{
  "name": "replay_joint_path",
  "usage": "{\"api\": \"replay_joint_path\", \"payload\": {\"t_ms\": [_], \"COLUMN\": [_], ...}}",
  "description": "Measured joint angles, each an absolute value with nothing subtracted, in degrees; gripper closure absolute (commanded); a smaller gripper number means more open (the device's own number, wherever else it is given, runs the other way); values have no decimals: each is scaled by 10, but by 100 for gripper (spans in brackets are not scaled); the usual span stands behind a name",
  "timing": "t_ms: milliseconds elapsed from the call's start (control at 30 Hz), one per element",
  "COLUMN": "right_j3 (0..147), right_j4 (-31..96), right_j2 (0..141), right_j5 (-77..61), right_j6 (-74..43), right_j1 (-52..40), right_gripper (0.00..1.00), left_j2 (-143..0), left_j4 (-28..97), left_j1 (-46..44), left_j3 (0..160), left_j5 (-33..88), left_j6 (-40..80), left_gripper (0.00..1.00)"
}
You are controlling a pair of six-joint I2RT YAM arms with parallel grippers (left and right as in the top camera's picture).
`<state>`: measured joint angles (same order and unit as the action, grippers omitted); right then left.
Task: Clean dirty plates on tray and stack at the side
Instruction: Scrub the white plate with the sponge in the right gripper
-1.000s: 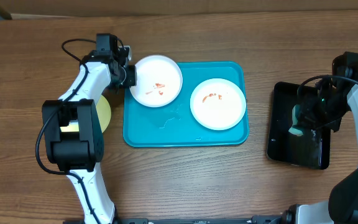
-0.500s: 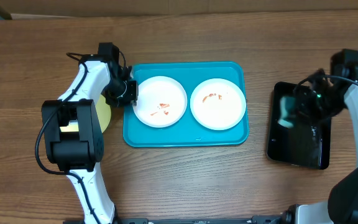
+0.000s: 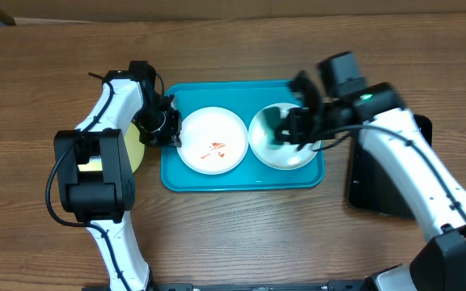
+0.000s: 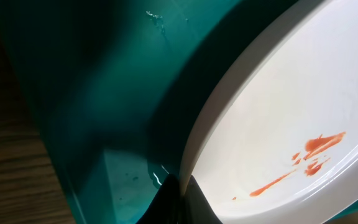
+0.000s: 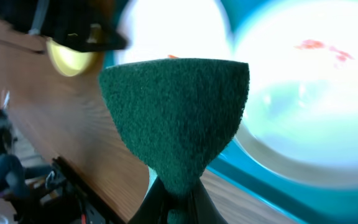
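Smeared plate [image 3: 211, 140] on the tray [image 3: 245, 179], rim clamped in left pincer [image 3: 170, 129]; right pincer [image 5: 174, 200] clamped on green sponge [image 5: 176, 115] over second plate [image 3: 294, 158].

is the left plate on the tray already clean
No, the left white plate on the tray has orange-red smears near its middle.

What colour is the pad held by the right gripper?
Dark green; the pad shows best in the right wrist view.
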<state>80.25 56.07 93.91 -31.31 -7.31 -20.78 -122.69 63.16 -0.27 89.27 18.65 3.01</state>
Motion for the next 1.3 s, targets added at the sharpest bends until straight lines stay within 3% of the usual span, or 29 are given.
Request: {"api": "replay_joint_path", "payload": {"t_ms": [467, 1300], "right_j3": [802, 802], "right_j4": [409, 335], "right_j2": [1044, 1184], "right_j5": [-267, -244], "right_j6": [-180, -270], "right_j1": [-382, -390], "right_gripper": [96, 96], "left_j2": [-1227, -1227], "left_j4": [617, 612], "left_j1": [-56, -59], "left_j3": [893, 893], "left_j5": [203, 197], "left_j6": [30, 35], "left_gripper": [96, 96]}}
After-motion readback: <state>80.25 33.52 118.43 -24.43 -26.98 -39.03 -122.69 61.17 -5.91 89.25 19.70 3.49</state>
